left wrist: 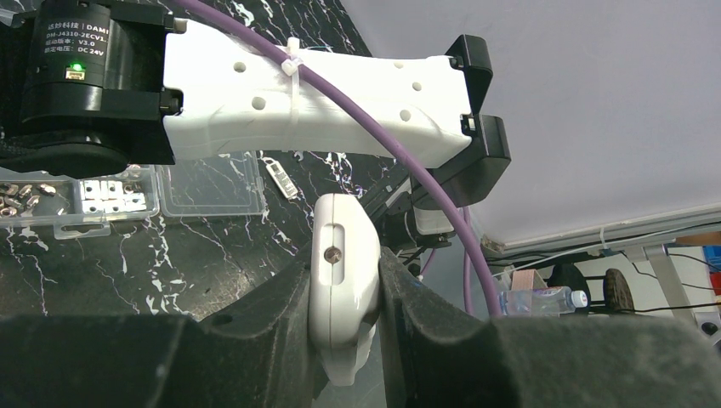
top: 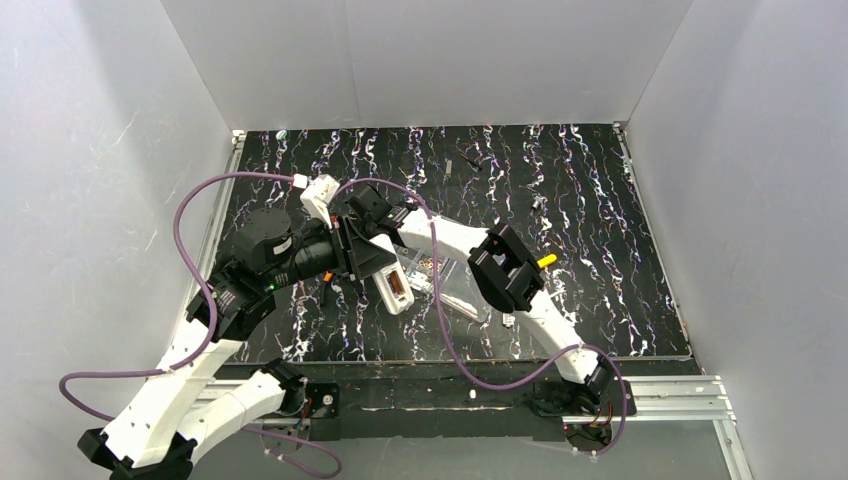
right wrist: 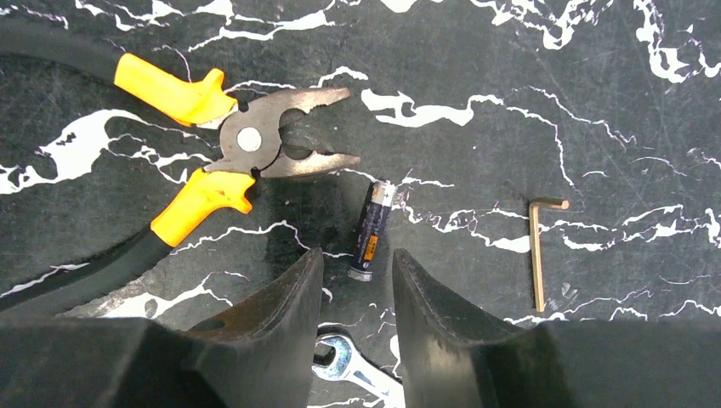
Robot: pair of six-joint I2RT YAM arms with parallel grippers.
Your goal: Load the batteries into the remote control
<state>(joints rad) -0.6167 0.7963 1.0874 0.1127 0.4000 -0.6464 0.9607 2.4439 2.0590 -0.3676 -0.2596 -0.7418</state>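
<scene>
The remote control (left wrist: 344, 272) is a slim white bar, held on edge between my left gripper's (left wrist: 347, 293) fingers with a screw showing in its end slot. In the top view the remote control (top: 396, 287) hangs over the middle of the mat from the left gripper (top: 368, 265), its brown open compartment facing up. My right gripper (right wrist: 357, 259) is open and low over the mat. A dark battery (right wrist: 371, 229) with an orange label lies just ahead of its fingertips, its near end level with them. In the top view the right gripper (top: 360, 215) is crowded against the left wrist.
Orange-handled pliers (right wrist: 255, 144) lie left of the battery, a brass hex key (right wrist: 537, 251) lies to its right, and a wrench (right wrist: 357, 370) lies under the right jaws. A clear organiser box (top: 452, 288) and a yellow-handled screwdriver (top: 546, 260) sit by the right elbow. The right arm's white link (left wrist: 315, 102) crosses close above the remote.
</scene>
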